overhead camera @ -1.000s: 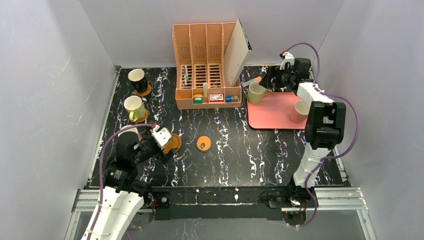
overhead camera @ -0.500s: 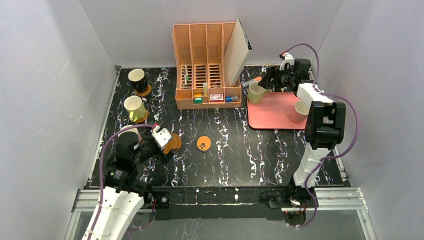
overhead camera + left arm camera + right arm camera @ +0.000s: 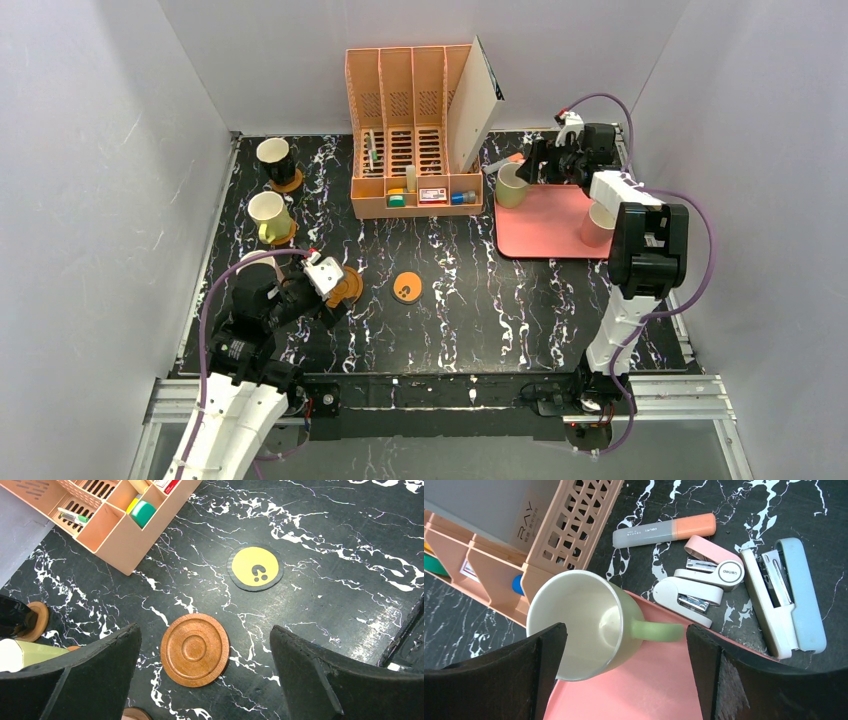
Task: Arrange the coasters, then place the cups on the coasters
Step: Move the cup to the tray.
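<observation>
The left arm sat folded low near its base, wrist tipped down at the worktop (image 3: pixel 325 555), which was black with white marble veining. The left gripper (image 3: pixel 205 635) was spread wide with nothing in it. Right under its gap lay the ringed wooden coaster (image 3: pixel 195 650), glossy with turned grooves. The flat orange coaster with dark marks (image 3: pixel 255 568) was farther out past the fingers.

The right arm stretched way out to the far corner, its right gripper (image 3: pixel 625 627) wide too, straddling the smooth olive green mug (image 3: pixel 574 625) with a cream inside. I couldn't tell if a finger touched it. The mug stood upright at the edge of the matte pink rectangular tray (image 3: pixel 649 690).
</observation>
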Tool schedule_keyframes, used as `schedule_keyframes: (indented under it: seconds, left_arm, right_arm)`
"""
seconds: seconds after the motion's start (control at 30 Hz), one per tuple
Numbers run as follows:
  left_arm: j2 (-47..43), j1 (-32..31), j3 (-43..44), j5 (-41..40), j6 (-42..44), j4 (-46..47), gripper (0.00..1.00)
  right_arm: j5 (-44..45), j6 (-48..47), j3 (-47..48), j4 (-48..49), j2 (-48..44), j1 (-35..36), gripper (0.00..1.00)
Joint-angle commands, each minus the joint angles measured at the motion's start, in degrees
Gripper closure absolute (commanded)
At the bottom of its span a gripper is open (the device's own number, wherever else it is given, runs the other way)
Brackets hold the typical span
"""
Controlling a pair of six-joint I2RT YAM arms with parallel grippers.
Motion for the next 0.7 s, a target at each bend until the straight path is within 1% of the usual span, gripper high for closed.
schedule_keyframes:
  seconds: [0.0,0.13,0.3,0.4,0.57,0.67]
  left_arm:
    - [0.01,0.35,-0.44,1.23,0.34,-1.15,0.02]
    - [0.18,0.35,-0.52,1.45,0.55,-1.18,0.02]
    - [0.71,0.37,-0.63,1.63,0.75,-1.33,0.02]
    - [0.75,0.39,-0.61,1.74,0.81,-1.34,0.02]
    - [0.71,0.41,-0.61,1.84,0.91,-1.49,0.02]
    - [0.62,0.4,-0.65,1.84,1.0,-1.51,0.02]
  right_arm:
    - [3.64,-4.69,1.47,1.38,-2.11,3.35,0.02]
    - [8.05,-8.15,3.95,-1.26,-0.48,5.59,0.02]
    - [11.29,-10.28,5.69,-3.43,0.81,7.38,0.02]
    - [14.31,-11.24,5.6,-3.08,0.7,8.43,0.02]
    - [13.38,-11.33,5.85,-3.69,1.05,8.79,0.02]
    - [12.07,-10.96,6.82,-5.72,1.83,8.72,0.02]
